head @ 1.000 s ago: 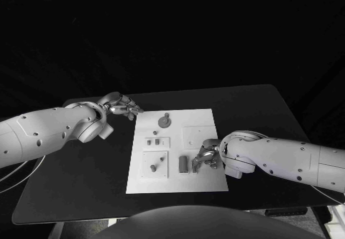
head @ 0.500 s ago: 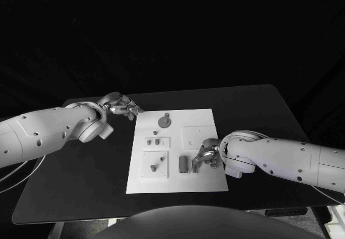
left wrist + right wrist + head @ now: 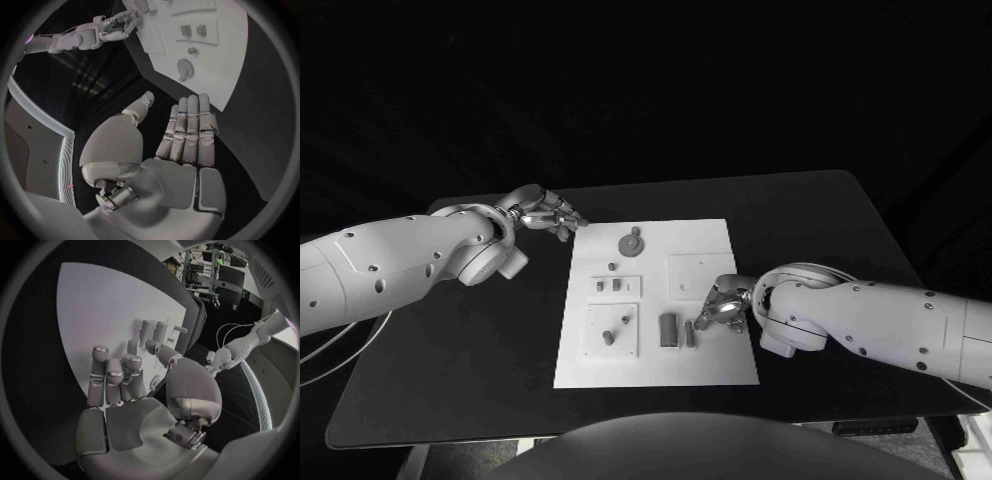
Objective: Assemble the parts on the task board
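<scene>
Task board [image 3: 707, 355] bears no writing

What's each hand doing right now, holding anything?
Left hand: open, holding nothing, off the board's far left corner.
Right hand: over the board; holding nothing.

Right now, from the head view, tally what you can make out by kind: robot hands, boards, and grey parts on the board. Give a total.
Hands: 2 (left hand, right hand)
Task board: 1
Round part: 1
Tall blocks: 2
Small pieces: about 5
Total: about 11
</scene>
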